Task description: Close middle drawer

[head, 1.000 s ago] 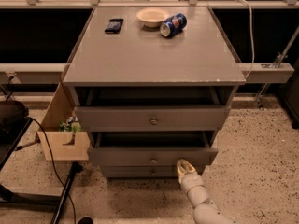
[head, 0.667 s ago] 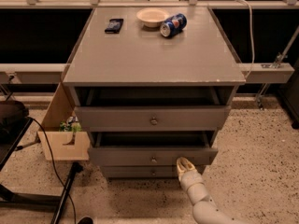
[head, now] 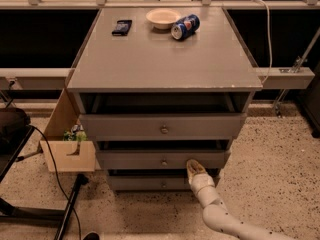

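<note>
The grey cabinet has three drawers. The middle drawer is the low flat front with a small round knob at centre; a dark gap shows above it, so it stands a little way out. My gripper comes up from the bottom right on a white arm. Its tip rests against the middle drawer's front, right of the knob. The top drawer, with the taller front, also stands out a little. The bottom drawer is the narrowest.
On the cabinet top lie a black phone, a cream bowl and a blue can on its side. A wooden box sits on the floor to the left, beside a black cable and a stand.
The gripper has stayed at the middle drawer's front, right of the knob. The drawer's front has moved partly back in.
</note>
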### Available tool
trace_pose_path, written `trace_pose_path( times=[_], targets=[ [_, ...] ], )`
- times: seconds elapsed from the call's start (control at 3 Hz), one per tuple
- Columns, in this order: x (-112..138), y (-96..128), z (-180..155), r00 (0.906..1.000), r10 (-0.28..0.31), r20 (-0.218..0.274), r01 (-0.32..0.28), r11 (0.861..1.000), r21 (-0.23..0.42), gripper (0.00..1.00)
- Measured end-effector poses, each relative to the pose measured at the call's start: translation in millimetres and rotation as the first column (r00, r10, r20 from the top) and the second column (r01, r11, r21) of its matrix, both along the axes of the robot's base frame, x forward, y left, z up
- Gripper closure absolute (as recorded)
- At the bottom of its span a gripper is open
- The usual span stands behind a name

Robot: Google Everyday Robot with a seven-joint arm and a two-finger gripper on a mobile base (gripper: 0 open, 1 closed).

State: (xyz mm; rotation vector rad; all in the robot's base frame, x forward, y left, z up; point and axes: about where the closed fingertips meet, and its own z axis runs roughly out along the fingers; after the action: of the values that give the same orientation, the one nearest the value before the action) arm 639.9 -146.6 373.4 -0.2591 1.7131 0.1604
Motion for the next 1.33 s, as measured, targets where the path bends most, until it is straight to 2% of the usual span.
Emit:
trace_pose_path(
  times=[0.67, 1.0, 1.33],
  targets=[
    [1, 3, -1, 0.9999, 0.01, -0.006, -0.01, 1.0, 0.0, 1.0],
    [-4, 6, 2, 0.9967, 0.063, -0.051, -0.063, 0.998, -0.012, 1.0],
    [-20, 4, 11, 0.9671, 0.165, -0.194, -0.171, 0.985, -0.018, 1.0]
  ],
)
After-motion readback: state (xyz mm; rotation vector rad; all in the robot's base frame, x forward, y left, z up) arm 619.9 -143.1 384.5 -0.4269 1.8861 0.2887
